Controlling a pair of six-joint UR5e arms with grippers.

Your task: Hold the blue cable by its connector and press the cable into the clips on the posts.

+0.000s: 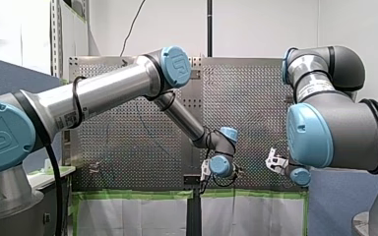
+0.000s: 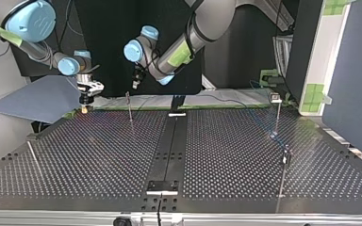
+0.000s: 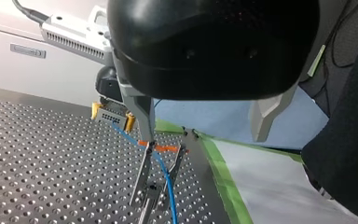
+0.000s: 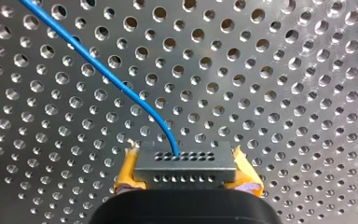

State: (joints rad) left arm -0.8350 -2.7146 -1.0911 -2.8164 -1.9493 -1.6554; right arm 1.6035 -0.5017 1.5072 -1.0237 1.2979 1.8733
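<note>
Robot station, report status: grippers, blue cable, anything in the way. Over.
Right gripper shut on connector. Left gripper open, one finger close by the blue cable. Cable passes between the prongs of the clip. No obstruction in view.

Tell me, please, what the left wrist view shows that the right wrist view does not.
Only the left wrist view shows my left gripper, metal fingers apart, and a forked metal clip post under it. Only the right wrist view shows which hole of the grey rectangular connector the thin blue cable enters. Both show the cable, the connector clamped between my right gripper's yellow pads, and the perforated metal table.
</note>
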